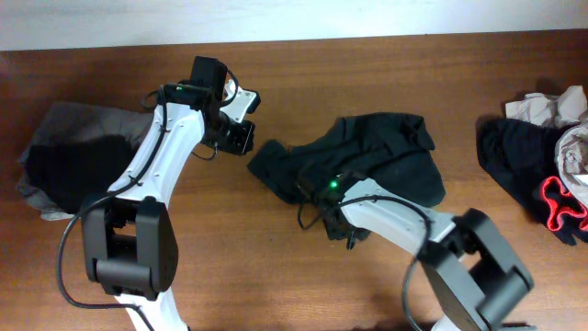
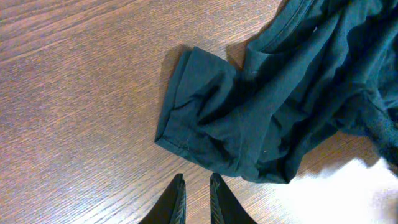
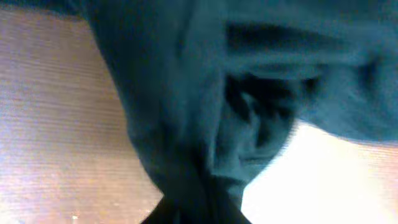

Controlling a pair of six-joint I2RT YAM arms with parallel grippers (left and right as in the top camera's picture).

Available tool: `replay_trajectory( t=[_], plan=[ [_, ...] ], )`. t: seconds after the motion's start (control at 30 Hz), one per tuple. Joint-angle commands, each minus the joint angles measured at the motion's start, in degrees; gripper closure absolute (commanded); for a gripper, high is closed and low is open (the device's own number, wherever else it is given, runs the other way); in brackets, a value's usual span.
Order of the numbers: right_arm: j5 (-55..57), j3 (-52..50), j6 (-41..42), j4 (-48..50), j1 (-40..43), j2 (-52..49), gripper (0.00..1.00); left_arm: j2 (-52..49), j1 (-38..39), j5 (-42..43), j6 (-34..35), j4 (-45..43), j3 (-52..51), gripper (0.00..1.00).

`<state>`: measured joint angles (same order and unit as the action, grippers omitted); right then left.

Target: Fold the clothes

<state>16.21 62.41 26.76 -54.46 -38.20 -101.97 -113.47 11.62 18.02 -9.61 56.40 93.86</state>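
Observation:
A black T-shirt [image 1: 386, 152] lies crumpled in the middle of the wooden table [image 1: 110, 64]. My right gripper [image 1: 310, 191] is at the shirt's left front part. In the right wrist view the dark cloth [image 3: 186, 93] fills the frame and bunches down into the right gripper [image 3: 196, 211], whose jaws are shut on it. My left gripper [image 1: 241, 138] hovers just left of the shirt's sleeve [image 2: 199, 118]. In the left wrist view the left gripper [image 2: 198, 185] has its fingers drawn almost together with only a thin slit of bare wood between them, a little short of the sleeve hem.
A heap of dark grey and black clothes [image 1: 64, 156] lies at the left edge, under the left arm. Another heap [image 1: 524, 165] sits at the right edge, with a red-trimmed piece [image 1: 560, 207] and pale cloth [image 1: 551, 106] on top. The table's far edge meets a white wall.

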Motion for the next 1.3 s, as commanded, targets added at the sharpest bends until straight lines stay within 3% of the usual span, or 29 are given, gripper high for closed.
replay_trajectory(
  t=[0.0, 0.33, 0.47, 0.6, 0.77, 0.97, 1.27],
  plan=[
    [2.7, 4.7, -0.4, -3.4, -0.4, 8.2, 0.90, 0.0, 0.0, 0.7, -0.3, 0.0, -0.2, 0.86],
    [2.6, 6.3, -2.7, -18.3, -0.4, 21.9, 0.96, 0.0, 0.0, 0.7, -0.3, 0.0, -0.2, 0.86],
    [1.0, 6.3, -2.3, -22.1, -0.4, 22.7, 0.96, 0.0, 0.0, 1.5, -0.3, 0.1, -0.2, 0.85],
    [-2.6, 6.3, -2.3, -23.5, -0.4, 22.7, 0.96, 0.0, 0.0, 4.6, -0.3, 0.2, -0.2, 0.76],
    [-6.4, 6.3, -2.3, -24.7, -0.4, 22.7, 0.96, -0.1, 0.2, 4.7, -0.3, 0.9, -1.0, 0.73],
    [-7.0, 6.3, -2.3, -24.4, -0.4, 22.7, 0.96, -2.1, 1.9, 2.1, -0.4, -4.6, -4.1, 0.99],
    [-7.0, 6.3, -2.3, -22.9, -0.4, 22.7, 0.96, -9.3, 4.3, 1.0, -3.8, -5.0, -4.9, 1.00]
  ],
)
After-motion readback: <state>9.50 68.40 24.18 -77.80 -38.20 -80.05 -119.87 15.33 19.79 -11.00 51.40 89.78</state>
